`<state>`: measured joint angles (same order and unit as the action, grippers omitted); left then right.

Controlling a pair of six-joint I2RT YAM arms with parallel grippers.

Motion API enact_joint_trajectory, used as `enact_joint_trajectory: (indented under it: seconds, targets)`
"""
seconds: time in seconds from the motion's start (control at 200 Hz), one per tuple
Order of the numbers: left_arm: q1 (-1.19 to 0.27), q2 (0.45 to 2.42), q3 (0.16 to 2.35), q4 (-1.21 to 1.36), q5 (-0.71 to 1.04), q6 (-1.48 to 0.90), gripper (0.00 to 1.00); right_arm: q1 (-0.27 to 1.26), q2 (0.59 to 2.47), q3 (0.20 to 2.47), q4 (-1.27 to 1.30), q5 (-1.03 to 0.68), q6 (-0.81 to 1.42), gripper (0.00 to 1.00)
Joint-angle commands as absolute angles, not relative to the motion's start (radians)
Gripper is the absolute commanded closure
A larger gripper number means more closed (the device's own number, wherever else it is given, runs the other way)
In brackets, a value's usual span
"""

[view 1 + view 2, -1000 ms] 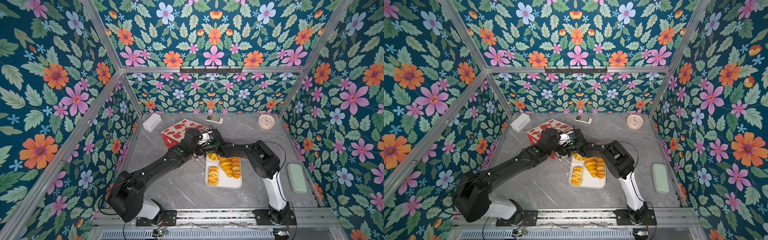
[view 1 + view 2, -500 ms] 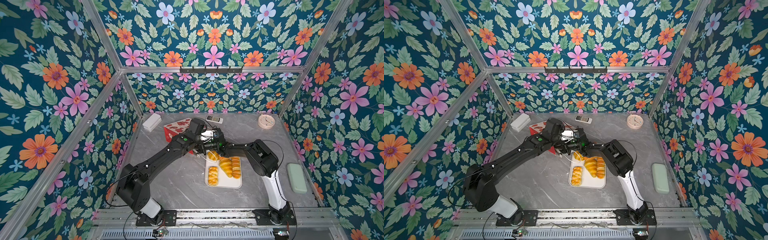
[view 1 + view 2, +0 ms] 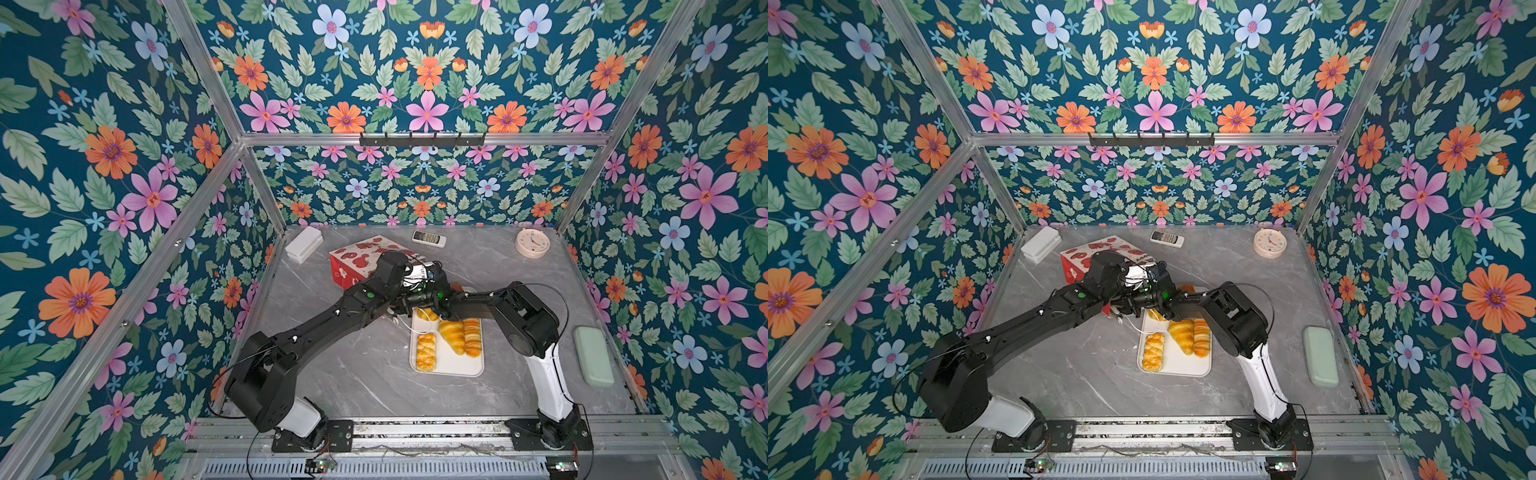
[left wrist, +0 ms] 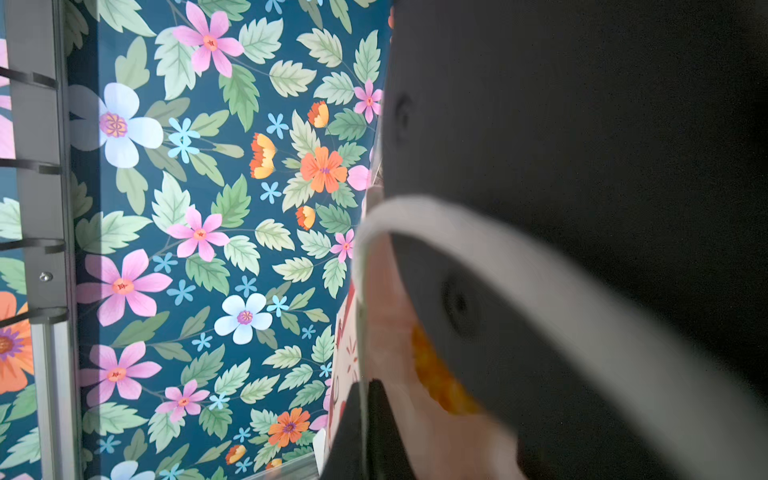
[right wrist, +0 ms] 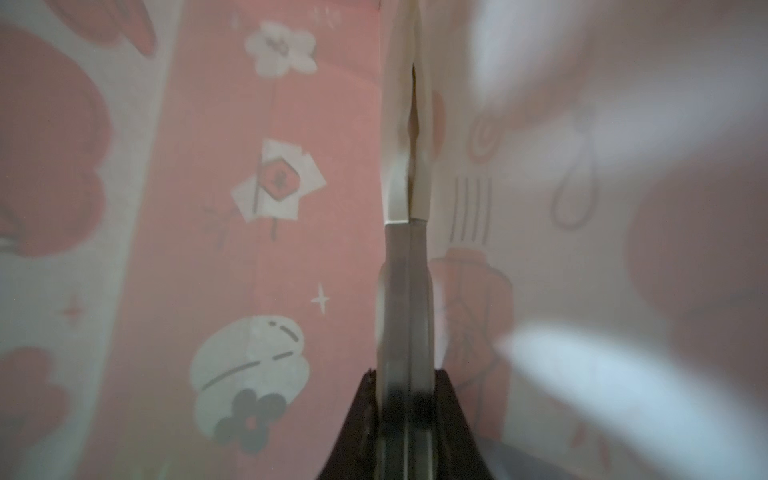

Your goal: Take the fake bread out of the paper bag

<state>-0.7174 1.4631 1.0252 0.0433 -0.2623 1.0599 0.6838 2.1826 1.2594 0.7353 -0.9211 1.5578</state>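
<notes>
paper bag (image 3: 360,262) lies tipped at eleven o'clock of the white tray (image 3: 448,365) on the bench, right fingers (image 5: 409,137) pressed shut inside it, left fingers shut at its mouth (image 4: 365,257); judge: lift gently so remaining fake bread (image 4: 436,374) slides out.

Red-and-white paper bag (image 3: 357,262) lies tipped beside golden fake bread (image 3: 451,334).

The paper bag (image 3: 357,262) lies on its side near the back left of the desk (image 3: 365,378), with a small box (image 3: 304,246) by the back left corner. A remote (image 3: 429,238) lies at the back edge and a clock (image 3: 532,243) near the back right corner. The tray (image 3: 449,361) sits mid-desk, in front of the bag, carrying the fake bread (image 3: 452,335). A case (image 3: 593,355) lies along the right edge.
</notes>
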Motion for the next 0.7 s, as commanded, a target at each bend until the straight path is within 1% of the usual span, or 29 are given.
enact_joint_trajectory:
  seconds: [0.0,0.11,0.235,0.36,0.44,0.565,0.695]
  targets:
    - [-0.728,1.416,0.954,0.108,-0.298,1.053,1.0,0.682,2.154,1.243,0.738,-0.904,1.499,0.98]
    - [-0.737,1.371,0.89,0.141,-0.325,1.044,1.0,0.681,2.103,1.238,0.629,-0.878,1.401,0.98]
    - [-0.738,1.319,0.822,0.176,-0.332,1.028,1.0,0.677,2.023,1.242,0.42,-0.821,1.239,0.98]
    - [-0.741,1.282,0.789,0.163,-0.341,1.009,1.0,0.675,1.942,1.267,0.144,-0.702,1.023,0.98]
    - [-0.742,1.266,0.776,0.166,-0.346,0.999,1.0,0.674,1.914,1.283,0.019,-0.625,0.923,0.98]
    - [-0.748,1.259,0.765,0.176,-0.349,0.988,1.0,0.673,1.894,1.303,-0.081,-0.551,0.836,0.96]
    - [-0.754,1.275,0.751,0.201,-0.359,0.993,1.0,0.673,1.881,1.322,-0.148,-0.511,0.789,0.9]
